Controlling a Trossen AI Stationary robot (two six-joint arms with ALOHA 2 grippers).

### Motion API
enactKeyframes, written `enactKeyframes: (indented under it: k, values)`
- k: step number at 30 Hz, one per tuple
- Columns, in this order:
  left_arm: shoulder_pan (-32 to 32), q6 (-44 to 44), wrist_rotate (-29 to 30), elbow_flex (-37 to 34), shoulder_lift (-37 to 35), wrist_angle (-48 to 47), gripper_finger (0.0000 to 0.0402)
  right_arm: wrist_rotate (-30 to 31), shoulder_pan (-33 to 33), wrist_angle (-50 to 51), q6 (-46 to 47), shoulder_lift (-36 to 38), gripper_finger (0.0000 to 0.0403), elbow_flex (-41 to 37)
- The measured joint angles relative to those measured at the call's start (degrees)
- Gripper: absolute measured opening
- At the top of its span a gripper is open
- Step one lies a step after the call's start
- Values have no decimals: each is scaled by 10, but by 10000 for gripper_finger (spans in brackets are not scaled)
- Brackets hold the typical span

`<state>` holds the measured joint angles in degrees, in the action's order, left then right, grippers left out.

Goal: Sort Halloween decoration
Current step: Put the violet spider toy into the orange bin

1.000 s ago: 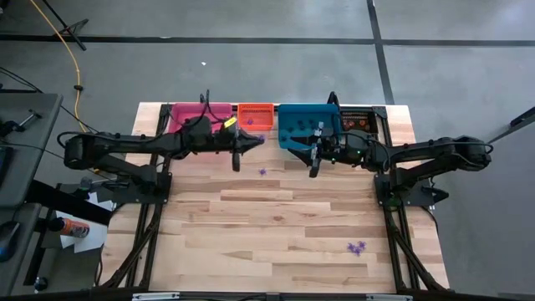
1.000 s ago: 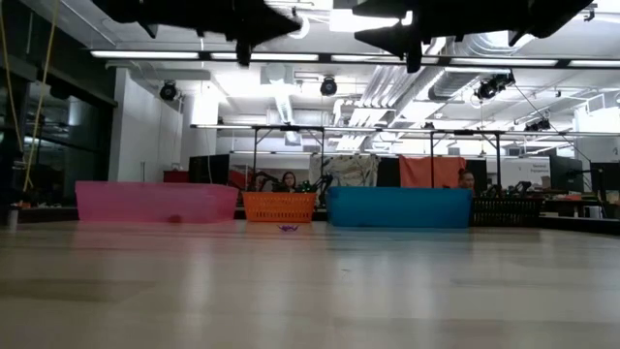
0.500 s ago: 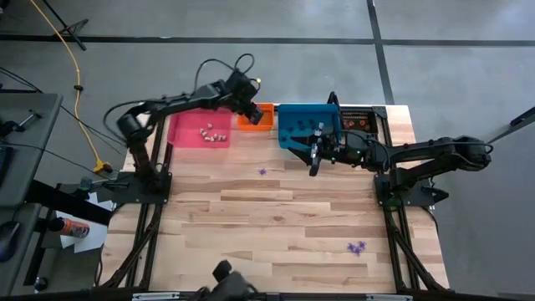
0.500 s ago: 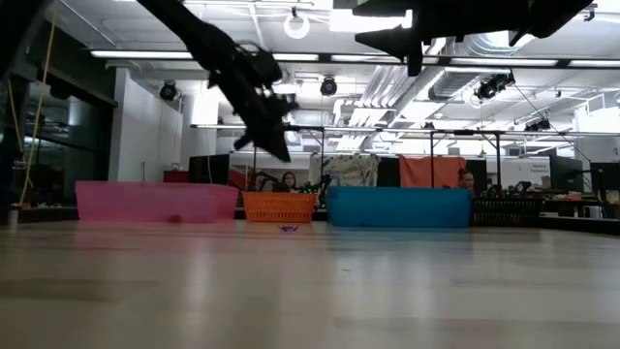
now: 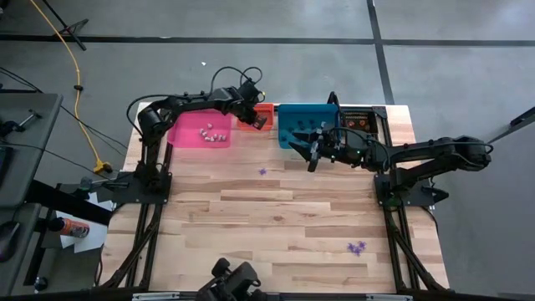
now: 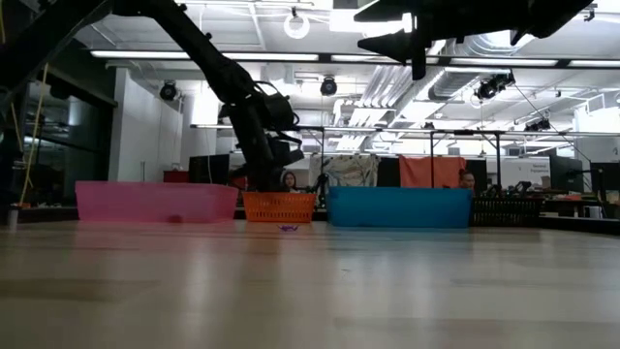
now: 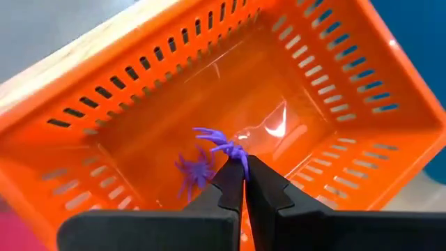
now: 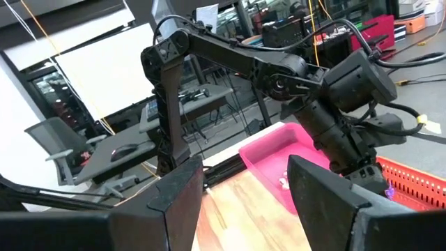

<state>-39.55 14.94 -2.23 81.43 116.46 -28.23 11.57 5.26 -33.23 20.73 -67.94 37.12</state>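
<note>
The left end effector point(image 7: 244, 183) hangs over the orange basket point(image 7: 334, 104), clenched on a purple spider point(image 7: 221, 148) at its fingertips, legs splayed outward. Another purple spider point(image 7: 194, 171) lies just beside. The right end effector point(image 5: 313, 155) waits released near the blue bin point(image 5: 297, 121).

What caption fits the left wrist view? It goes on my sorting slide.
Left tool, shut on a purple spider, hangs over the orange bin, with another spider inside.

One camera looks straight down on the whole table point(image 5: 276, 226). One sits level at its near edge. Wrist cameras: one close above the orange bin point(image 7: 209, 90), one facing across it.
</note>
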Motion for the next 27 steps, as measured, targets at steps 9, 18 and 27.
enactKeyframes:
  k: [9,18,27]
  values:
    - [3,-19,17,0,0,8,38,0,0,0,0,0,204,0]
    - [3,-15,0,0,-9,-4,144,-1,0,0,0,0,204,0]
    - [15,-24,-126,-13,-109,27,162,-2,0,0,-1,0,204,0]
